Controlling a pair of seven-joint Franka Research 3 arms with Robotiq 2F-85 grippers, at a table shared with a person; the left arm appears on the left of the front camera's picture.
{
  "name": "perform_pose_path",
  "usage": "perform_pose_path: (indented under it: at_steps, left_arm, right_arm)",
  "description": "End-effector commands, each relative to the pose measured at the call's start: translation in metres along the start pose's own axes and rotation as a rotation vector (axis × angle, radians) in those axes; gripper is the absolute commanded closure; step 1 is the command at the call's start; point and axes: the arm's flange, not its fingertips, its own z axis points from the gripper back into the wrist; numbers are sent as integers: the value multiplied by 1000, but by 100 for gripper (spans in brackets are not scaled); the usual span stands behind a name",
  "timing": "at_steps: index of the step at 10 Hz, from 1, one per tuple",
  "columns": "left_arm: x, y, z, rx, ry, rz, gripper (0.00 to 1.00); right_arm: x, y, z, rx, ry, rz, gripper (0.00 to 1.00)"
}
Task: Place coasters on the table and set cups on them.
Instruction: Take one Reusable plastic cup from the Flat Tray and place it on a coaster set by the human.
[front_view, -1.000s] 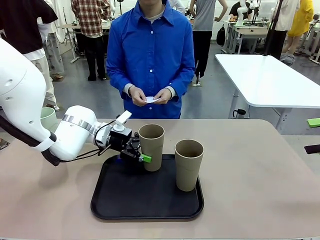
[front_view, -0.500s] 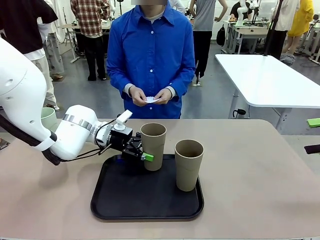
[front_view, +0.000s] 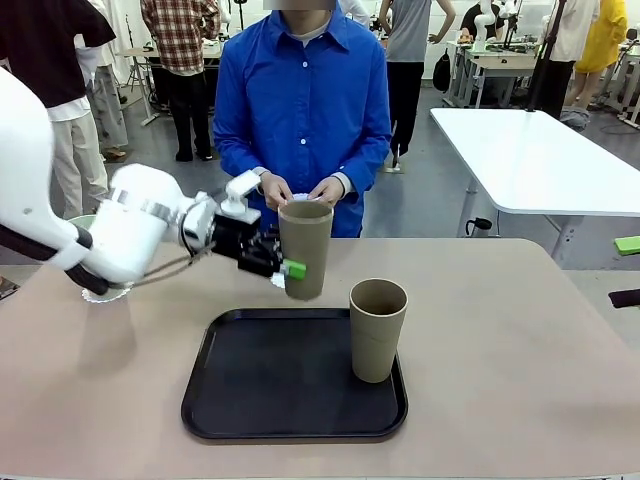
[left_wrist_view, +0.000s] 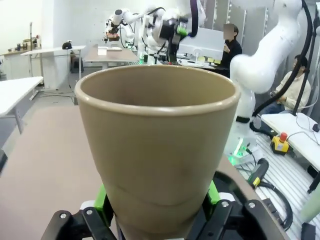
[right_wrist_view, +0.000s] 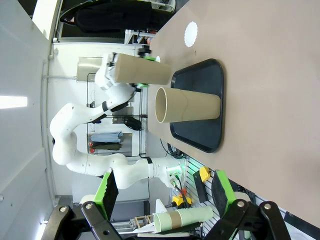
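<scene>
My left gripper (front_view: 286, 268) is shut on a tan cup (front_view: 305, 248) and holds it upright in the air, above the far part of the black tray (front_view: 250, 400). In the left wrist view that cup (left_wrist_view: 157, 140) sits between the green pads (left_wrist_view: 102, 200). A second tan cup (front_view: 378, 328) stands on the tray's right side. A white coaster (right_wrist_view: 190, 33) lies on the table (front_view: 520, 380) beyond the tray. The person holds another coaster (front_view: 300, 198) in both hands. A mint cup (front_view: 84, 220) peeks out behind my left arm. My right gripper (right_wrist_view: 165, 195) is open and holds nothing.
The person in a blue shirt (front_view: 300, 110) stands at the far edge, close behind the lifted cup. A lacy white edge (front_view: 108, 294) shows under my left elbow. The tan tabletop stretches bare to the right of the tray. A white table (front_view: 540, 160) stands at the back right.
My left gripper has shut on the tan cup and lifted it straight up off the tray. The other cup has not moved.
</scene>
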Motion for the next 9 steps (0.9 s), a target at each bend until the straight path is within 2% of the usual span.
perform_pose_path:
  at_steps: [1, 3, 4, 5, 6, 9]
  left_arm:
    - [36, -4, 15, 21, 50, 49, 65]
    - [55, -13, 17, 39, 70, 60, 65]
    - [50, -7, 16, 22, 24, 26, 65]
    - [50, -7, 16, 22, 24, 26, 65]
    - [61, -10, 20, 30, 37, 38, 16]
    - [43, 70, 44, 115, 1, -19, 16]
  right_arm:
    - [2, 0, 0, 22, -8, 15, 0]
    - [2, 0, 0, 22, -8, 15, 0]
    - [2, 0, 0, 22, -8, 15, 0]
    - [2, 0, 0, 22, -8, 15, 0]
    - [2, 0, 0, 22, -8, 15, 0]
    - [2, 0, 0, 22, -8, 15, 0]
